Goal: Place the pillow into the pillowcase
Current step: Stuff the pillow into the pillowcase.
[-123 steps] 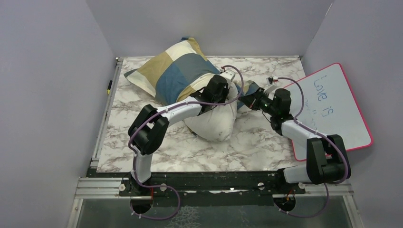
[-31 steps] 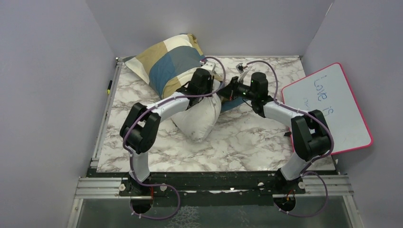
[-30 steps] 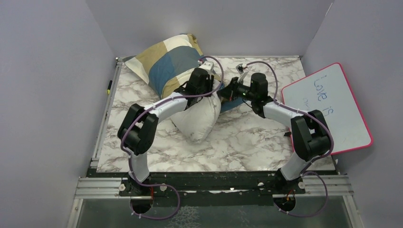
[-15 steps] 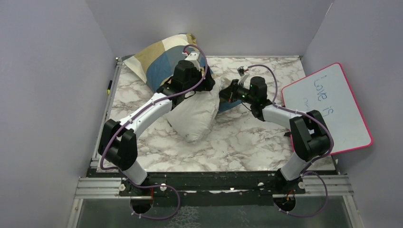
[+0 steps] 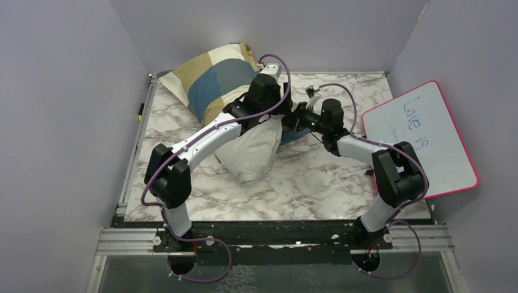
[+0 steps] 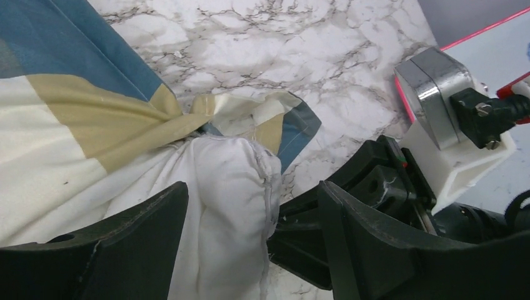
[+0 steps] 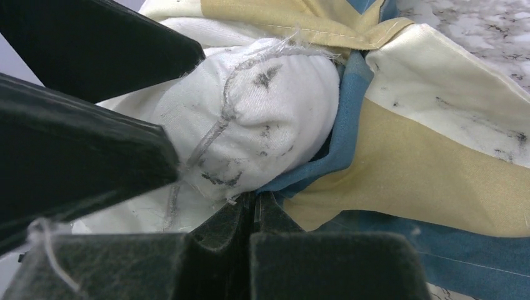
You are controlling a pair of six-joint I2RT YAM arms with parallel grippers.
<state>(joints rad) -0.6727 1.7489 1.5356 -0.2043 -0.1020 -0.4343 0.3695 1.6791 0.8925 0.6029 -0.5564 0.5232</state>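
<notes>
Pillow, far-centre, far end inside pillowcase, near end bare. Right gripper clamped on pillowcase hem, likely anchoring the mouth; left gripper spread apart astride pillow corner, likely for tucking.

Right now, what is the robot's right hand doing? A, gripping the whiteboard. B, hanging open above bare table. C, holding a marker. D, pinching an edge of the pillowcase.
D: in the right wrist view the right hand is closed on a blue fold of the pillowcase, just beside the bulging corner of the pillow.
</notes>
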